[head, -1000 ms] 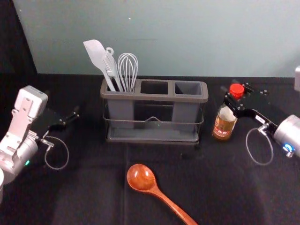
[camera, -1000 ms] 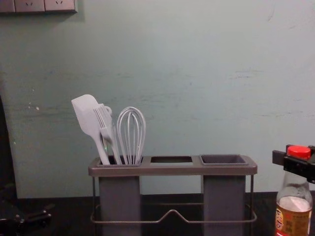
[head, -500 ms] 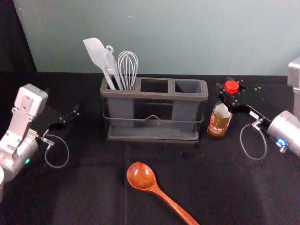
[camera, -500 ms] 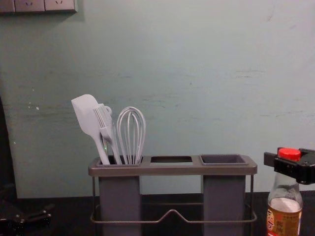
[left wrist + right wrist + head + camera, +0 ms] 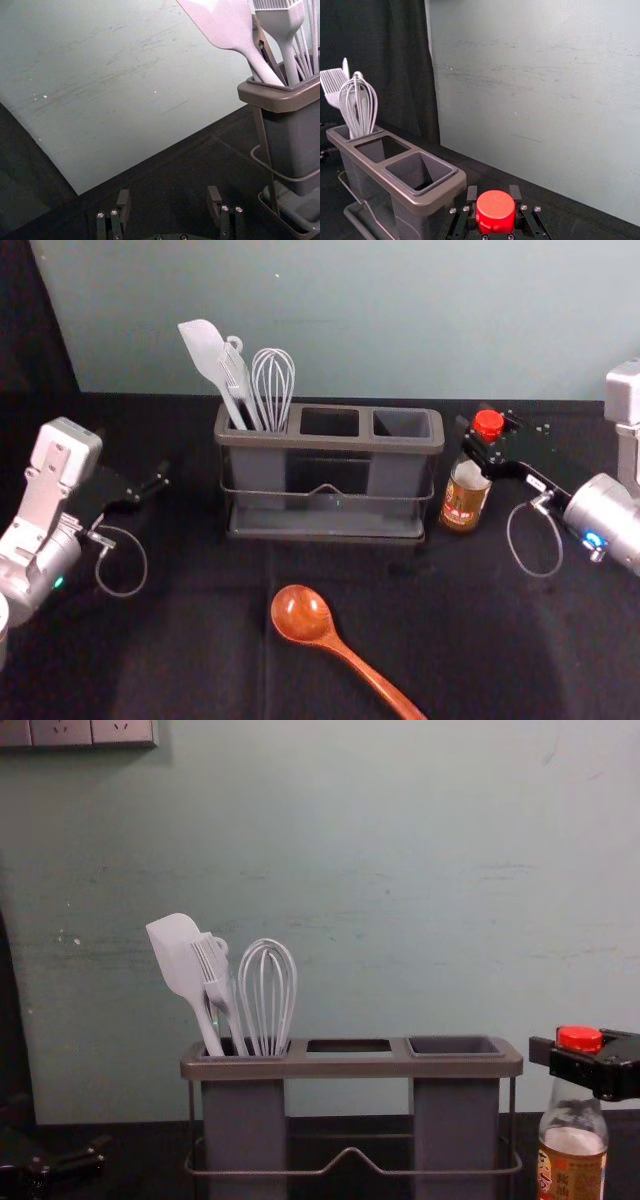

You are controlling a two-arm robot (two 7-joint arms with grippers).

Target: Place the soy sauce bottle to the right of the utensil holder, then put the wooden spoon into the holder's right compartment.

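The right gripper (image 5: 479,429) has its jaws around the bottle (image 5: 464,503).

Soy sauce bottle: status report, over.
Right gripper right of utensil holder, jaws closed on upright bottle. Left gripper idle at holder's left, jaws open. Wooden spoon in front of holder, out of bottle's way.

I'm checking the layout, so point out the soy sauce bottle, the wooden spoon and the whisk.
Soy sauce bottle (image 5: 463,508): head view, label.
Wooden spoon (image 5: 301,613): head view, bowl.
Whisk (image 5: 267,995): chest view, wires.
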